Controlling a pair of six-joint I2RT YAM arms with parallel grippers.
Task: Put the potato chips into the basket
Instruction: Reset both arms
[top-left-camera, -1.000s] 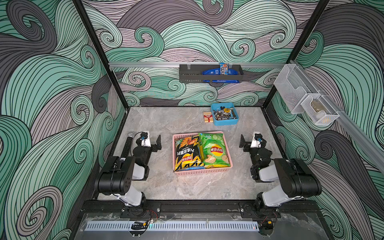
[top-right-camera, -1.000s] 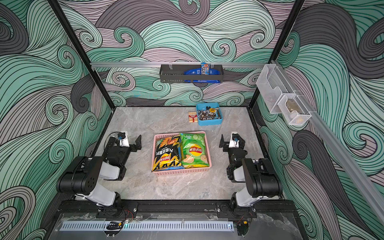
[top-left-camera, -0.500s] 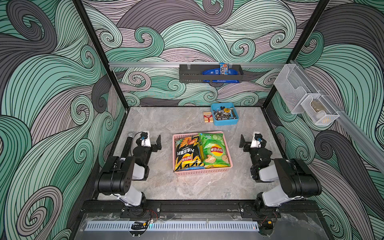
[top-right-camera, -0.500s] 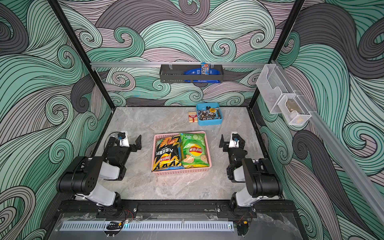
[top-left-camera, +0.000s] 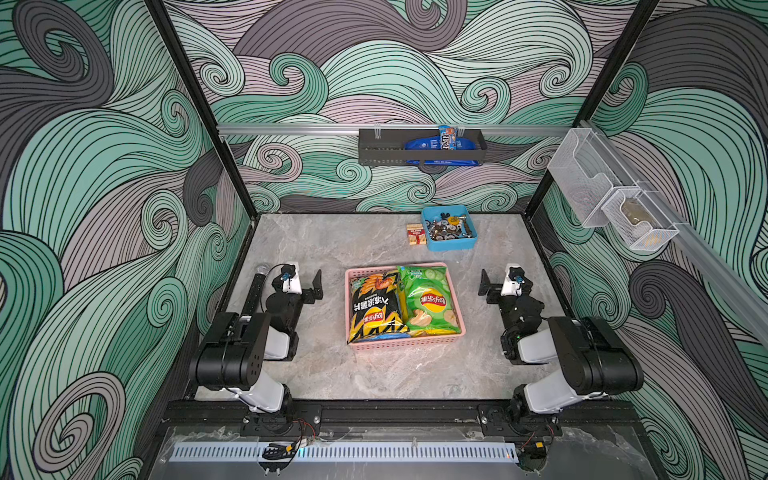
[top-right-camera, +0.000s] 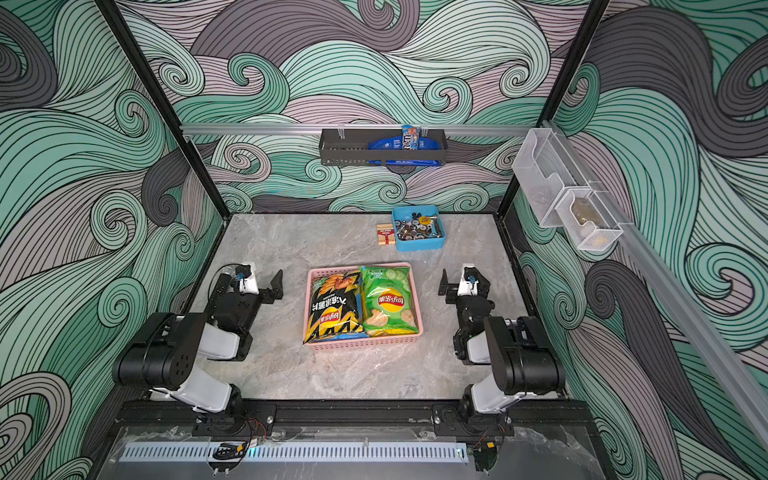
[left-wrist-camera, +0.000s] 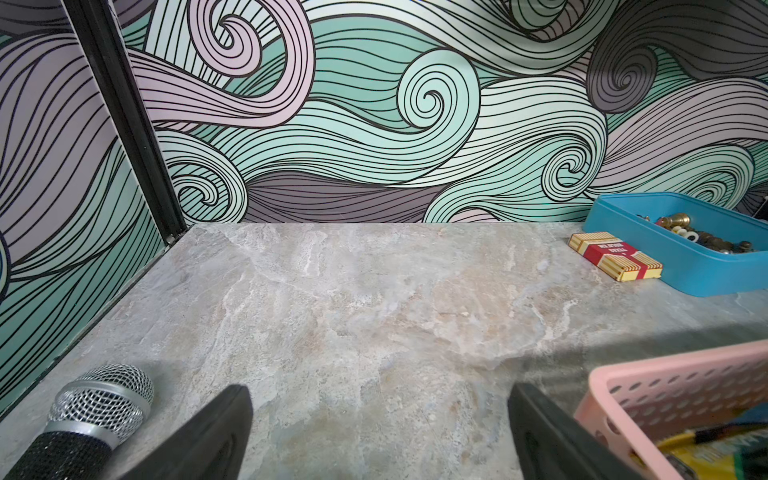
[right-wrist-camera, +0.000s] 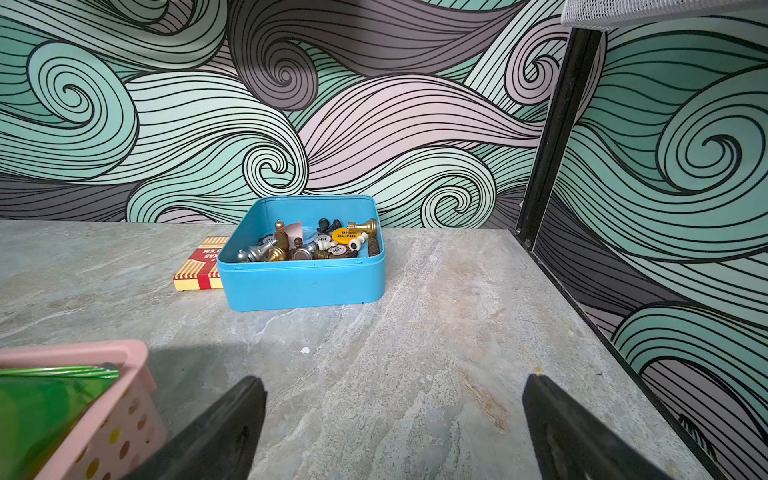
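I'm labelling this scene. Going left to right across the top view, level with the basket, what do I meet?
microphone → left gripper → black chips bag → green chips bag, both lying in the basket → right gripper

Basket (top-left-camera: 405, 341) sits mid-table (top-left-camera: 332, 249) between the arms, with the left gripper (left-wrist-camera: 380, 388) to its left and the right gripper (right-wrist-camera: 395, 379) to its right, both clear of it. Inside, two bags of potato chips (top-left-camera: 376, 309) lie side by side on top, another bag's edge showing under them at the near end. Behind the basket, slightly right: parts tub (top-left-camera: 451, 245) with small box (top-left-camera: 416, 234) just beside its left wall. Microphone (top-left-camera: 255, 286) lies along the left edge by the left arm, the rack (top-left-camera: 382, 151) hangs on the back wall with a packet (top-left-camera: 424, 144) in it, and wall bins (top-left-camera: 590, 183) are on the right wall.
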